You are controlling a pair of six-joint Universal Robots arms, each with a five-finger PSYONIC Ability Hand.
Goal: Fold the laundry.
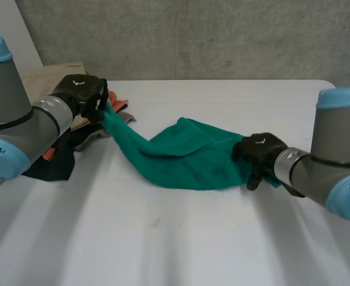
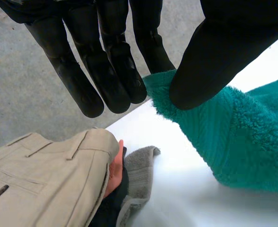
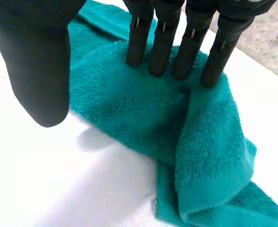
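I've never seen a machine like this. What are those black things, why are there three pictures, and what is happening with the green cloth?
It is a robot with two arms at a white table, and each arm ends in a black hand. The wide picture looks down from between the arms. The other two come from a camera on each wrist, looking along that hand's palm. The left hand pinches one end of a green towel between thumb and fingers, holding it up near a pile of clothes that includes beige trousers. The right hand lays straight fingers on the towel's other end, pressing it onto the table without gripping it.
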